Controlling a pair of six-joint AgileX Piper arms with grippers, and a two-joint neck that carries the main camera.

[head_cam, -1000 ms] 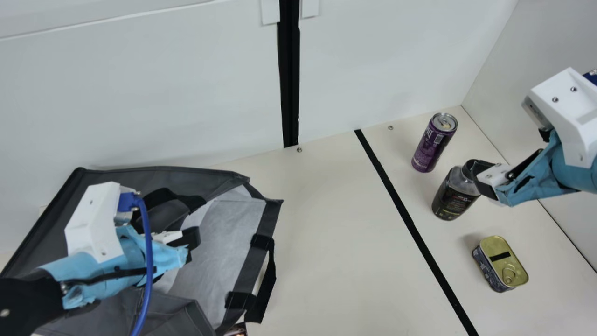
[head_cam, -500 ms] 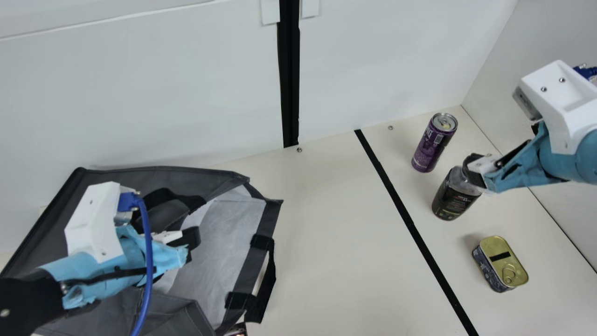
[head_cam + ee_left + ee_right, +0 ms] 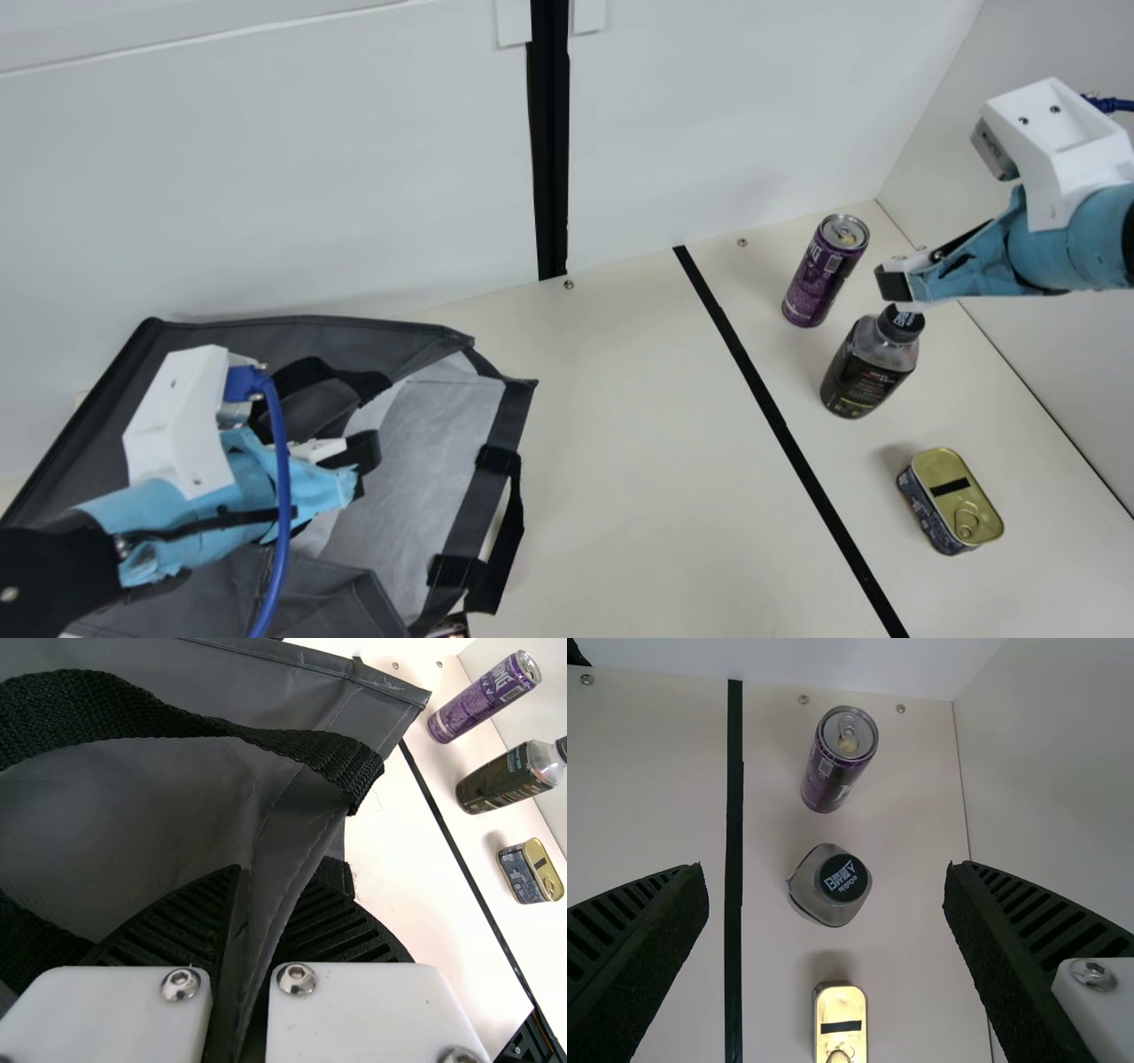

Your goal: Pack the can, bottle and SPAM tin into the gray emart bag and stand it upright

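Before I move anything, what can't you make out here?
- Part of the gray bag's opening: main view, behind the left pincer and arm.
- Small object beside the bag: main view, cut by bottom edge.
- Tin's near end: right wrist view, bottom edge.
- Bottle's base: right wrist view, under its own top.

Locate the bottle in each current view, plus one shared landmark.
Main view: bottle at the right, between the purple can and SPAM tin.
Left wrist view: bottle across the strip, mid-row.
Right wrist view: bottle cap-on, can one side, tin the other.
Shared landmark: black strip along the table.
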